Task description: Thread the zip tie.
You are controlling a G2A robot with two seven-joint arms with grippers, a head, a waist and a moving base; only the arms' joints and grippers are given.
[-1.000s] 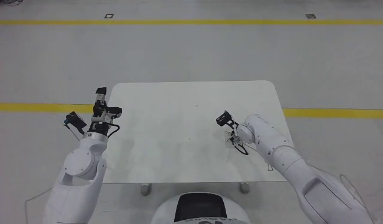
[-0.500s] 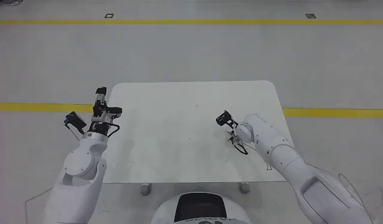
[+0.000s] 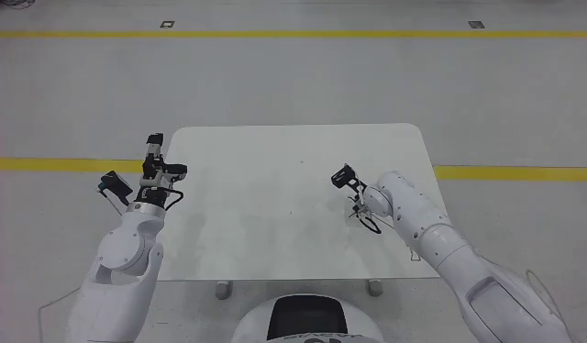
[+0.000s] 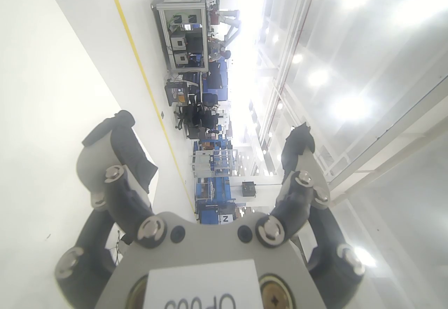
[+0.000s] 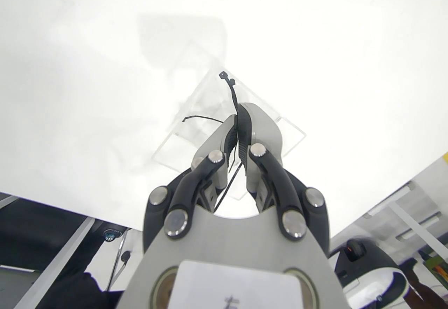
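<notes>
Left side: the left arm [image 3: 128, 247] is hanging just off the 9 o'clock edge of the table [image 3: 275, 150], with its wrist turned up and the left gripper [image 4: 210, 124] pointing toward 12 o'clock, out over the floor.
Left jaws: they are standing wide apart and holding nothing.
Right side: the right arm [image 3: 431, 233] is reaching in from about 4 o'clock, bending at the wrist so the right gripper [image 5: 238, 114] is hanging over the table's 3 o'clock half, tips aimed down at the tabletop.
Right jaws: they are pressing together, pinching the zip tie [image 5: 233, 96] between the pads.
Zip tie: it is black and thin. One end with a small head is poking out past the fingertips, and the rest is trailing back between the fingers toward the palm (a second thin black end is curling out sideways, and I cannot tell whether it has been threaded).
Under it: a clear sheet [image 5: 280, 135] is lying flat on the table directly below the pinched tie.
Count: two arms, two grippers, one zip tie, one clear sheet, one table.
</notes>
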